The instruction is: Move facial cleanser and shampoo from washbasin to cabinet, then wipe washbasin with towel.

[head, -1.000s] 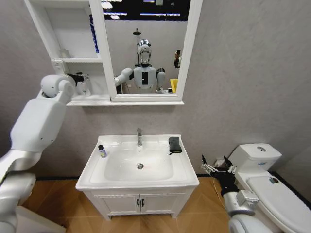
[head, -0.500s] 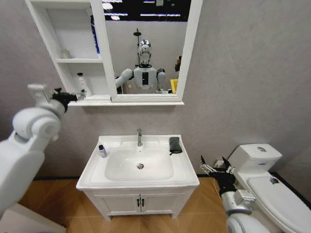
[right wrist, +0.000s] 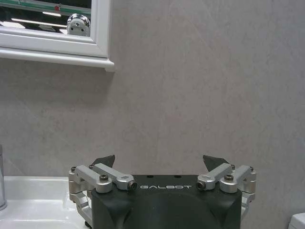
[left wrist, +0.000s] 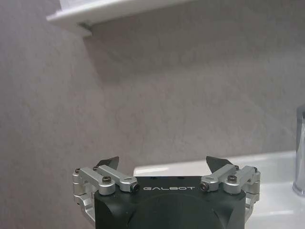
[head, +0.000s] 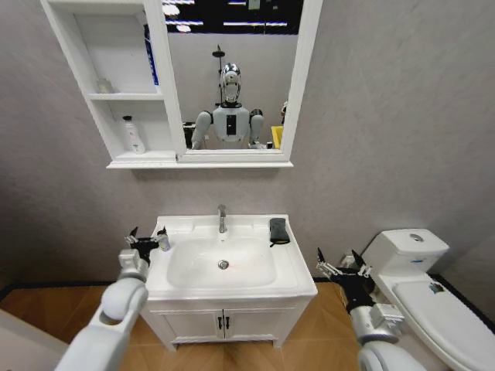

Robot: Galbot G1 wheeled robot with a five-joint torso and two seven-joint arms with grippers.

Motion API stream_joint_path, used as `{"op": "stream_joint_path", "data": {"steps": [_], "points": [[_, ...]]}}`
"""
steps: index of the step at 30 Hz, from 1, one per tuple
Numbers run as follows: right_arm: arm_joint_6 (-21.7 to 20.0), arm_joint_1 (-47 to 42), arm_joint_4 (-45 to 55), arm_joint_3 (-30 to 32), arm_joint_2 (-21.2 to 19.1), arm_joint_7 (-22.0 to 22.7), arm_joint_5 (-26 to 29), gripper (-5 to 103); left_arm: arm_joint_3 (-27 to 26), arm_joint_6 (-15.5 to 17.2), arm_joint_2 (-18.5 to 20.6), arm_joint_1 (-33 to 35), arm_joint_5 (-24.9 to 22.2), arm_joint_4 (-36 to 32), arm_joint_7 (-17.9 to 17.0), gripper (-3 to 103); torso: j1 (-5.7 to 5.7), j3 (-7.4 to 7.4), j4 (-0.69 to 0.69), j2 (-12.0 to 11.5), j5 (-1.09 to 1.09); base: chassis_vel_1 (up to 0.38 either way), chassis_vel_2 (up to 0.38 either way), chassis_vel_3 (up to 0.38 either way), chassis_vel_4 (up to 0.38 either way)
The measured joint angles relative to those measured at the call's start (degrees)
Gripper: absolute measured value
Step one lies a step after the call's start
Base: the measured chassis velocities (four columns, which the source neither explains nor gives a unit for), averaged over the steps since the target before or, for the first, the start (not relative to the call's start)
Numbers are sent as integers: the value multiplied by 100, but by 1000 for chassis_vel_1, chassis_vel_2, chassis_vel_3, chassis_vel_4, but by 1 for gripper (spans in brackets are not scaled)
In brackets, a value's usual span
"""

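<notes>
Just ahead of the open left gripper [head: 147, 241] stands the small upright dark-capped bottle [head: 163, 240] on the white ceramic washbasin [head: 294, 278] rim; open right gripper [head: 340, 265] sits far off.

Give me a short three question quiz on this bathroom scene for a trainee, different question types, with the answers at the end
1. True or false: the towel lies on the washbasin rim, on the robot's right of the faucet.
2. Which shelf of the cabinet holds the white pump bottle? A. top B. lower C. none
3. Fill in: the left gripper is open beside the small ___ at the basin's left edge, while the right gripper waits open off the basin's right side.

Key: 1 true; 2 B; 3 bottle
</notes>
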Motion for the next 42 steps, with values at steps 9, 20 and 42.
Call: {"op": "stream_joint_path", "data": {"steps": [9,20,42], "points": [[60,-86,26,107,30,27,15,100,370,-59,-357,-730,273,1279,-202,100,0,0,-1,0,0,0,0,0,0],[194,-197,-85,226,52,33,117,100,429,20,-616,-1444,458,2341,-403,100,1,0,1,-1,0,0,0,0,0],[266,-351,0,212,98,108,108,100,381,99,-841,-1903,-231,3035,-525,100,1,0,0,-1,0,0,0,0,0]]}}
